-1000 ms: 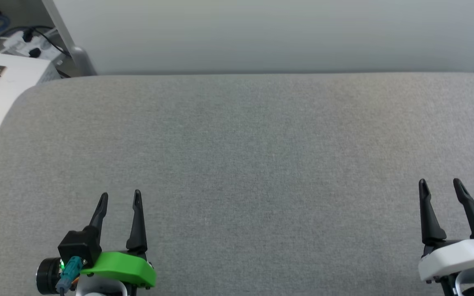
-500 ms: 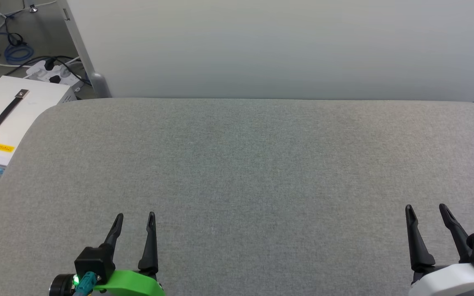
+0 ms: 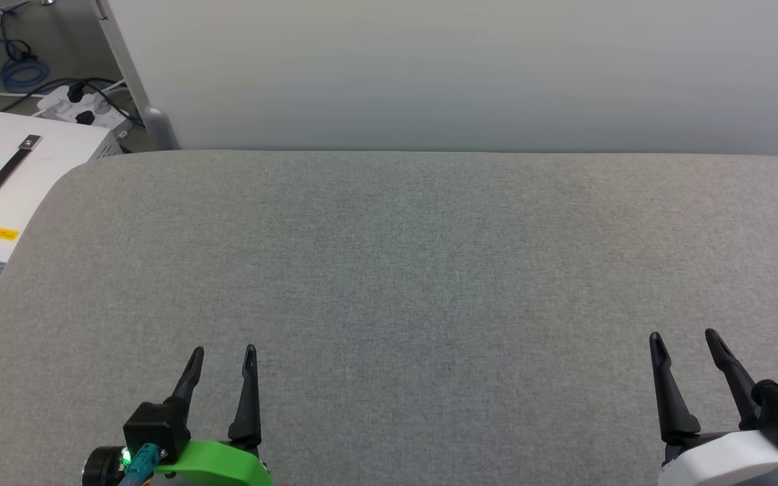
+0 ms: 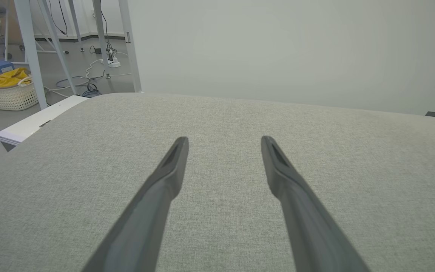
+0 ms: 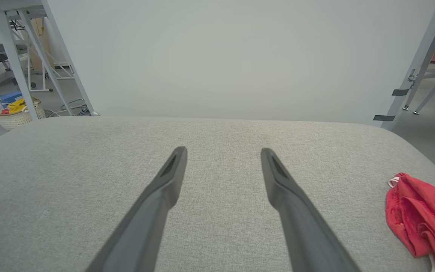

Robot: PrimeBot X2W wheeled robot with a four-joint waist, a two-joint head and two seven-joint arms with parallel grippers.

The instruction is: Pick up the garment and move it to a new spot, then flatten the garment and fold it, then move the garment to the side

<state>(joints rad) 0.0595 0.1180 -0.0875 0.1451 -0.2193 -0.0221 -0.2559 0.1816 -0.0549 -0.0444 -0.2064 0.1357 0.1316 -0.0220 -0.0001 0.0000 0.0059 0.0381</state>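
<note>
Hands are both released and empty: the left hand (image 3: pixel 223 350) and the right hand (image 3: pixel 683 334) are held well above the grey tabletop (image 3: pixel 389 270), jaws apart, pointing toward its far edge. Just beyond the right hand, at the tabletop's right end, lies the garment (image 5: pixel 417 219). It is a bunched red heap with a bit of white trim, touching neither hand and partly cut off by the picture's edge. That placement fits two stages: a garment waiting to be picked up, or one already set aside after folding. Too little of it shows to judge which. If it is to be handled at all, the right hand is the nearer, and the soft cloth would need a pinch on a raised fold. On the floor off the left end stands a pale woven basket (image 4: pixel 8 99) holding yellow cloth (image 4: pixel 11 77) and a bit of red. A white case (image 3: pixel 58 145) with a black handle sits shut beside the tabletop, its contents unseen.
</note>
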